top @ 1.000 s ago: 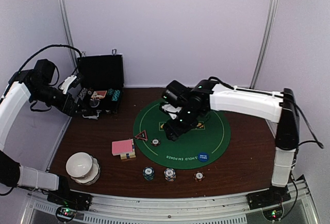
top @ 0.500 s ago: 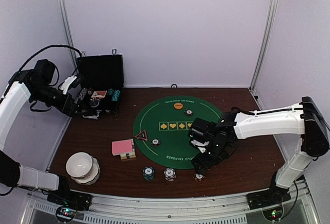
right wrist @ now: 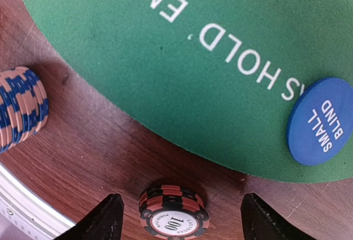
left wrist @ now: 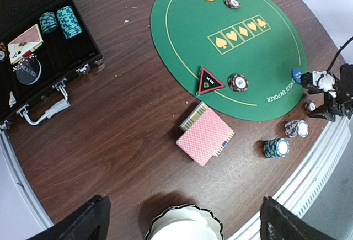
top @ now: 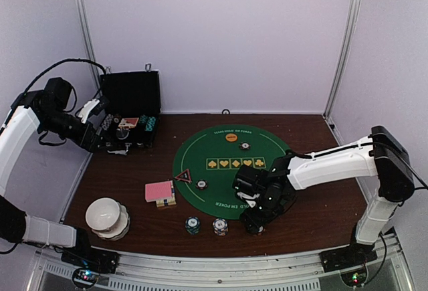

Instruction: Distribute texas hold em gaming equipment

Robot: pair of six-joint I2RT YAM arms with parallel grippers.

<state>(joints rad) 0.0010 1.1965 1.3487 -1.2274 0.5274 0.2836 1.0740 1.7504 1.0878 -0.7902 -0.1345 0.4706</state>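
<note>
The right gripper (top: 253,223) had swung from the middle of the mat (top: 200,160) to the red chips (right wrist: 173,213), jaws apart either side, likely the next pick; the left gripper (left wrist: 183,212) gaped idle

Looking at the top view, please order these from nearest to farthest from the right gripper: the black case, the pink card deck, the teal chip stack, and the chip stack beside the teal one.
1. The chip stack beside the teal one, just left of the right gripper.
2. The teal chip stack, next to the left.
3. The pink card deck, left of the green mat.
4. The black case, far left corner.
</note>
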